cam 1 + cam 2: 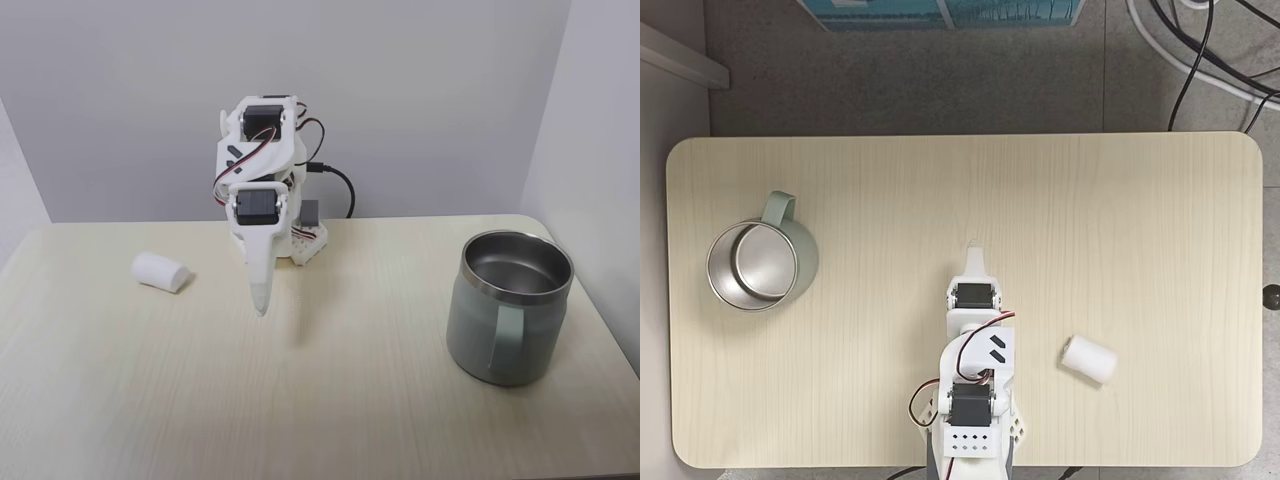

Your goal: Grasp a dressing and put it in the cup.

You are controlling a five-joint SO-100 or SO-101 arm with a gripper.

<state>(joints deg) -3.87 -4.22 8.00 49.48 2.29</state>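
Observation:
The dressing [162,271] [1088,359] is a small white soft roll lying on its side on the table, at the left in a fixed view and at the right in the other. The cup [512,308] [760,263] is a large grey-green mug with a shiny steel inside and stands upright on the opposite side, its handle facing the table's edge. My white gripper [260,302] [974,250] hangs over the middle of the table between them, fingers together and pointing down, holding nothing. It touches neither object.
The arm's base [300,240] [973,435] sits at the table's edge with a black cable behind it. Grey walls stand behind and to the side of the wooden table [330,400]. Cables [1200,50] and a blue box lie on the floor beyond it.

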